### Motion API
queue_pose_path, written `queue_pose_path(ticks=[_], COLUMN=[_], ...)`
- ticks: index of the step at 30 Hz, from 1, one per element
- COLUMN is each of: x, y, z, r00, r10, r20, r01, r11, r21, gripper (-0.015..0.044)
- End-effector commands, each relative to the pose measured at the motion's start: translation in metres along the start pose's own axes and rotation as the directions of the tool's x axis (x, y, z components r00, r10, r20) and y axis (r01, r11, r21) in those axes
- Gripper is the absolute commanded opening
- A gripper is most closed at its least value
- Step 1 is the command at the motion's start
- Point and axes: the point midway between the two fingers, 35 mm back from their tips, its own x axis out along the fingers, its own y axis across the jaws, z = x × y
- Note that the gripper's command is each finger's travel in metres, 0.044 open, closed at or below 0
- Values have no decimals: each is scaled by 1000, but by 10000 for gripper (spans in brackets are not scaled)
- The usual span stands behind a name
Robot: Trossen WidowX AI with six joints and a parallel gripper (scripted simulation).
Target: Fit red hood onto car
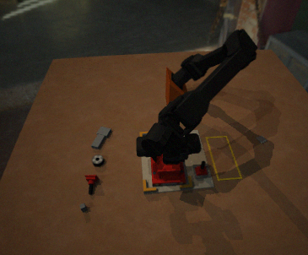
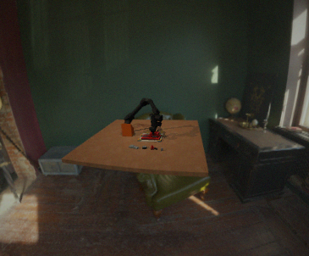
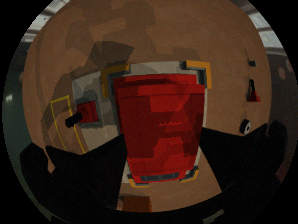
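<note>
Hood (image 1: 168, 167) (image 3: 161, 127) between the hand's (image 1: 168, 157) (image 3: 162, 142) fingers, above jig (image 1: 146, 186) (image 3: 209, 75)

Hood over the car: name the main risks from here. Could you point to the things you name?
The gripper (image 1: 168, 157) (image 3: 162, 133) grips the hood (image 1: 168, 170) (image 3: 162, 120), which hides the pegs in the wrist view, so a slight misalignment could leave a boss perched on a peg. The hood also spans nearly the whole jig (image 1: 148, 186) (image 3: 199, 66), so a skewed press might catch a corner bracket.
</note>
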Motion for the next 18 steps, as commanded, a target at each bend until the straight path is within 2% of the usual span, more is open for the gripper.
queue_pose_path(ticks=[1, 18], x=[2, 10], y=[1, 1], z=[1, 1], r00=[1000, 1000], r10=[4, 5], r20=[4, 4], r01=[-4, -5], r11=[1000, 1000], r21=[3, 3], gripper=[0, 0])
